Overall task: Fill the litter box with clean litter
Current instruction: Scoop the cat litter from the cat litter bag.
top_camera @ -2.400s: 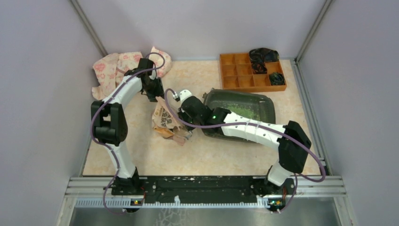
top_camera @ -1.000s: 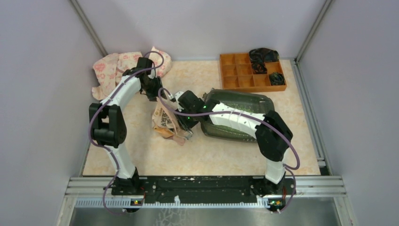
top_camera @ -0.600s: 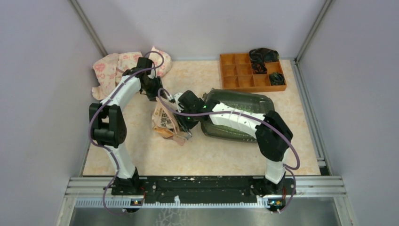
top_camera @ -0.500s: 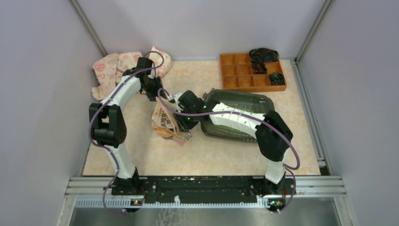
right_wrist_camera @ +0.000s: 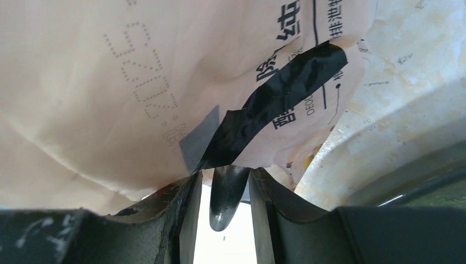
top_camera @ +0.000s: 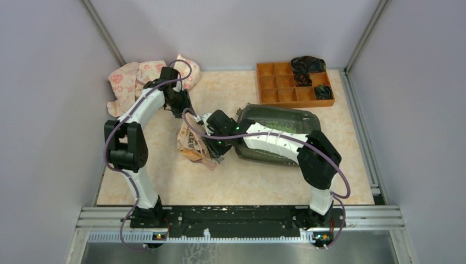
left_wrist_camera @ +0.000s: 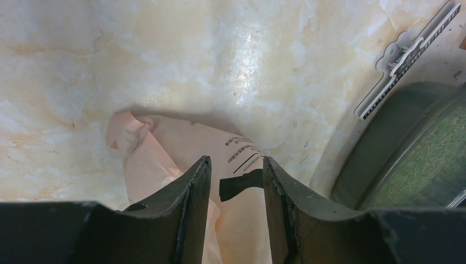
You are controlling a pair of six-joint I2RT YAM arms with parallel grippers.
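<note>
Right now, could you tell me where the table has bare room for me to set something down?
The near strip of table between the arm bases and the paper bag and litter box is bare; so is the back patch between the floral cloth and orange organiser. Crowded mid-table: left gripper and right gripper at the bag.

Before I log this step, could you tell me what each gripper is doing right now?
Left gripper: closed on the peach-orange printed paper bag, apparently.
Right gripper: part open around the loose end of the black tape on the paper bag.
</note>
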